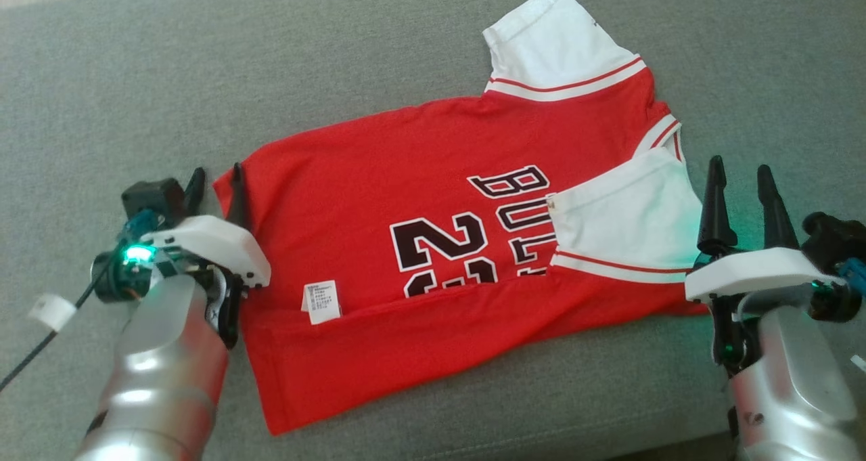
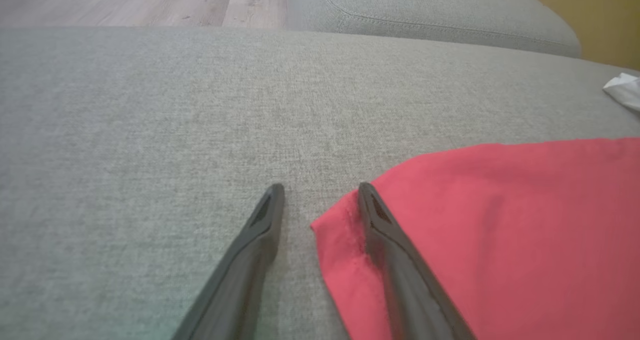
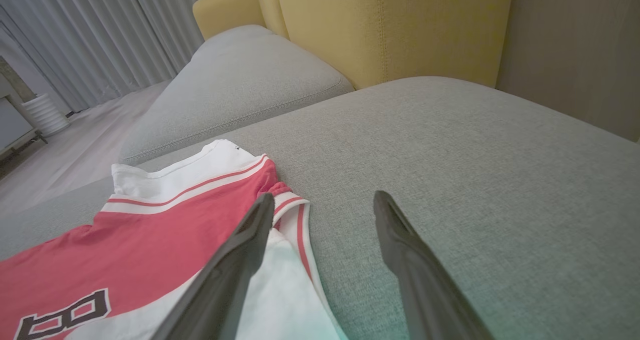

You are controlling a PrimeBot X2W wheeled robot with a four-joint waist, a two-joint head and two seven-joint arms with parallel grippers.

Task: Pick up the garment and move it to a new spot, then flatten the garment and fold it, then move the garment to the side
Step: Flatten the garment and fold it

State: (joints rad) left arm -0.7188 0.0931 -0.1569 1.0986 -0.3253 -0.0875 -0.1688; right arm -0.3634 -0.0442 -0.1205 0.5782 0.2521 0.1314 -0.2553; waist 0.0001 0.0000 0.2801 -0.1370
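On the grey woven-fabric sofa seat [image 1: 419, 34], centre: one red short-sleeved jersey [image 1: 379, 197] with white sleeves and black block lettering, lying flat, its near long edge folded up over the front. The long axis runs from the hem at the robot's left to the collar and sleeves at its right, tilting away toward the right.

Behind the seat: a yellow upholstered backrest [image 3: 390, 25].

Left pincer [image 1: 216, 187]: jaws apart, holding nothing. One finger lies over the jersey's hem corner, the other over bare cushion; contact with the cloth cannot be told.

Right pincer [image 1: 741, 177]: jaws wide, empty, just beside the nearer white sleeve [image 1: 629, 210].

White care label [image 1: 321, 303]: on the folded edge, near the left pincer.
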